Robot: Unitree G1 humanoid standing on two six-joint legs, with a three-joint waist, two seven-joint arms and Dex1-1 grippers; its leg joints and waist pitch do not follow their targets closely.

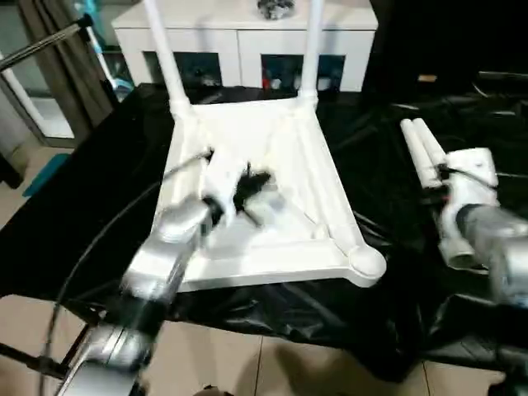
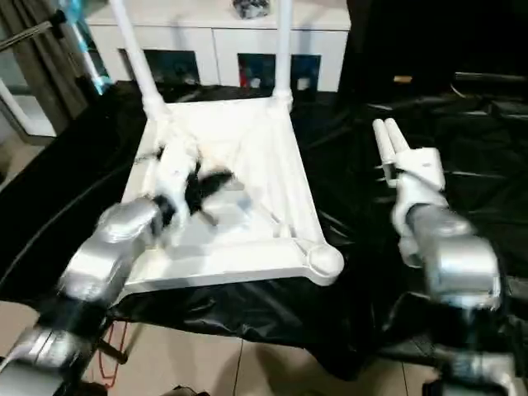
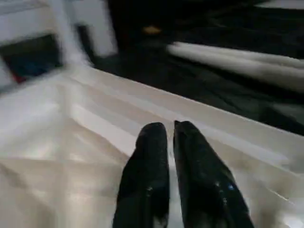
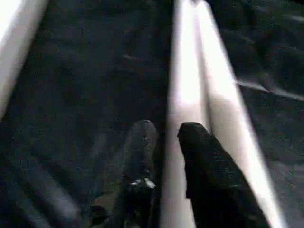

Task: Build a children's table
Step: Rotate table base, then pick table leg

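The white tabletop (image 1: 309, 165) lies upside down on the black-covered table, ribbed underside up. Two white legs (image 1: 165, 58) (image 1: 312, 49) stand in its far corner sockets; the near right socket (image 1: 365, 262) holds nothing. Two loose legs (image 1: 421, 153) lie side by side on the black sheet to the right. My left gripper (image 3: 170, 128) hovers over the middle of the underside, shut with nothing in it. My right gripper (image 4: 166, 135) hangs just above the near end of the loose legs (image 4: 190, 71), slightly open, with one fingertip over a leg.
A white cabinet (image 1: 247, 25) with glass doors stands behind the table. Crinkled black sheeting (image 1: 388, 206) covers the table and drapes over its front edge. A curtain and a metal rod (image 1: 41, 45) are at the far left. Tiled floor (image 1: 247, 363) shows in front.
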